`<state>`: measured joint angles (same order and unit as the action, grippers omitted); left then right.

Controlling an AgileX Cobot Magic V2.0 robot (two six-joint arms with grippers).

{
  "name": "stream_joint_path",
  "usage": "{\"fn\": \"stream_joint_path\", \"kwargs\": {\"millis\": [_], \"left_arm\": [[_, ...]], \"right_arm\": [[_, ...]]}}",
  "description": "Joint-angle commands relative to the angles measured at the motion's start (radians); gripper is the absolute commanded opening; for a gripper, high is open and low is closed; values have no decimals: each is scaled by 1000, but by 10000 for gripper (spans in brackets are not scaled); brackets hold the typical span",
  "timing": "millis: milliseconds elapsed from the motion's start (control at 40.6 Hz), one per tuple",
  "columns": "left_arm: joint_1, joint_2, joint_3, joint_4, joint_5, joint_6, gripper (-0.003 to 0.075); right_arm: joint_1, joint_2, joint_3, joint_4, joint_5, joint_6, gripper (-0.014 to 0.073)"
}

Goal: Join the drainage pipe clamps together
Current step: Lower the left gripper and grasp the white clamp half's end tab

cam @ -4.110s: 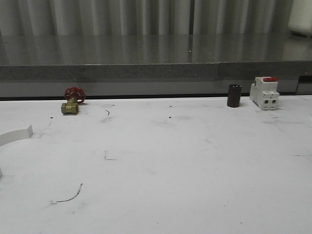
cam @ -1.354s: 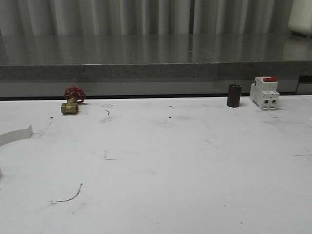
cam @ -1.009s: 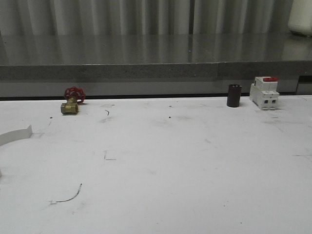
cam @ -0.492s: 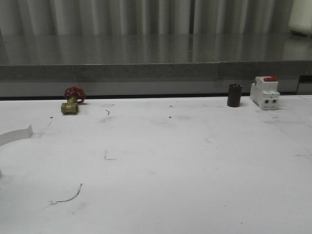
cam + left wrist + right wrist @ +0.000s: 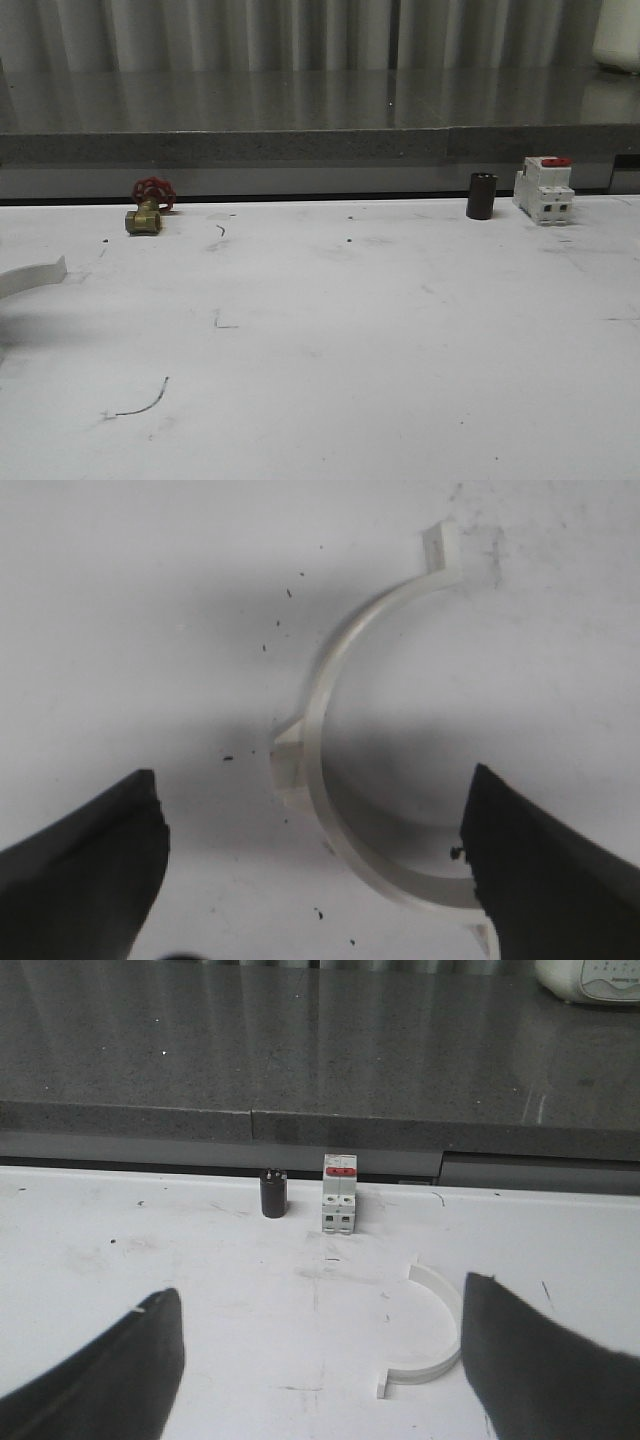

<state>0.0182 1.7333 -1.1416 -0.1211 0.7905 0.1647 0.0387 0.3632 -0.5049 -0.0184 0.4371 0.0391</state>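
One white drainage pipe clamp (image 5: 322, 705) lies flat on the white table under my left gripper (image 5: 315, 880). That gripper is open, with its dark fingers (image 5: 80, 870) far apart. The clamp's lower end runs up to one finger, and its side nub points into the gap. In the front view one end of a clamp (image 5: 35, 276) shows at the far left edge. A second clamp (image 5: 440, 1345) lies on the table well below my right gripper (image 5: 320, 1380). The right gripper is open and holds nothing.
A brass valve with a red handwheel (image 5: 148, 207) stands at the back left. A black cylinder (image 5: 480, 196) and a white breaker with a red top (image 5: 543, 190) stand at the back right, below a grey stone ledge (image 5: 320, 145). The same breaker (image 5: 340, 1194) stands beyond the second clamp.
A soft shadow has spread over the table at the far left of the front view, below the clamp end. The clamp, valve, cylinder and breaker have not moved.
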Motion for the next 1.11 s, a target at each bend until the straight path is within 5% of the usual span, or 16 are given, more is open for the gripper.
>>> {"fn": "stream_joint_path", "kwargs": {"millis": [0, 640, 1083], "left_arm": [[5, 18, -66, -4, 8, -9, 564], [5, 138, -89, -4, 56, 4, 554], [5, 138, -89, -8, 52, 25, 120]], "right_arm": [[-1, 14, -36, -9, -73, -6, 590], [-1, 14, -36, -9, -73, -6, 590], [-1, 14, -36, -9, -73, -6, 590]]}}
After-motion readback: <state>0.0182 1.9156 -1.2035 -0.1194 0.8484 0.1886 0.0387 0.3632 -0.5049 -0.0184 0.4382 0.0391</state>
